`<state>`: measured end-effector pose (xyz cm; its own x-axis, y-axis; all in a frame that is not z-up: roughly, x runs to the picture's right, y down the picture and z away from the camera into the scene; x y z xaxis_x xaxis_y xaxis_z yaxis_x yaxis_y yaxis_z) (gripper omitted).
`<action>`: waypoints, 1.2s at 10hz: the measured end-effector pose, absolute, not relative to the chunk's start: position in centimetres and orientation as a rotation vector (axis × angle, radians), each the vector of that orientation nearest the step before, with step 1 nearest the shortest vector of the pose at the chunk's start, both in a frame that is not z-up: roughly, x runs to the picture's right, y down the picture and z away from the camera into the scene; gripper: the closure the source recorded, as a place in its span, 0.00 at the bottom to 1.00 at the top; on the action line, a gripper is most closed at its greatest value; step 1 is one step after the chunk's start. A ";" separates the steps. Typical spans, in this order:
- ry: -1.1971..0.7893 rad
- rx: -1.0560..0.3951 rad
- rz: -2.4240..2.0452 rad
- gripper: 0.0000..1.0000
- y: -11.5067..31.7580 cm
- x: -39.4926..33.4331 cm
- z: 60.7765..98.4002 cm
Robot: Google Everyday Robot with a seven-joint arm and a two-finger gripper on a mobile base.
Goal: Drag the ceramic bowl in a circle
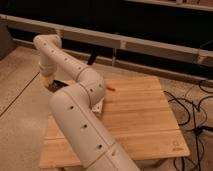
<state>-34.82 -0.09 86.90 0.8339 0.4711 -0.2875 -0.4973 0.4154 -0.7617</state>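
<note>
No text, label, brand or number can be read on anything in view.

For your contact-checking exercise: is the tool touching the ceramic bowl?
Cannot tell. In the camera view the tool sits at the ceramic bowl near the table's far-left corner, but the arm hides any contact.
</note>
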 end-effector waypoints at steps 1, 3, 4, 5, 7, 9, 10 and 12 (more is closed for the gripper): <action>0.069 -0.978 0.635 1.00 1.0 -33.9 87.2; 0.140 -0.989 0.694 1.00 2.0 -31.3 87.3; 0.181 -0.993 0.730 1.00 2.4 -29.7 87.2; 0.208 -0.995 0.752 1.00 2.7 -28.6 87.1; 0.281 -0.994 0.798 1.00 3.4 -25.7 87.1; 0.319 -0.977 0.825 1.00 2.7 -23.3 87.6; 0.316 -0.965 0.826 1.00 1.9 -22.4 88.3; 0.300 -0.956 0.809 1.00 0.5 -21.5 89.4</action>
<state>-21.51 0.51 89.41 0.6764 0.4788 -0.5597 -0.7279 0.3186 -0.6072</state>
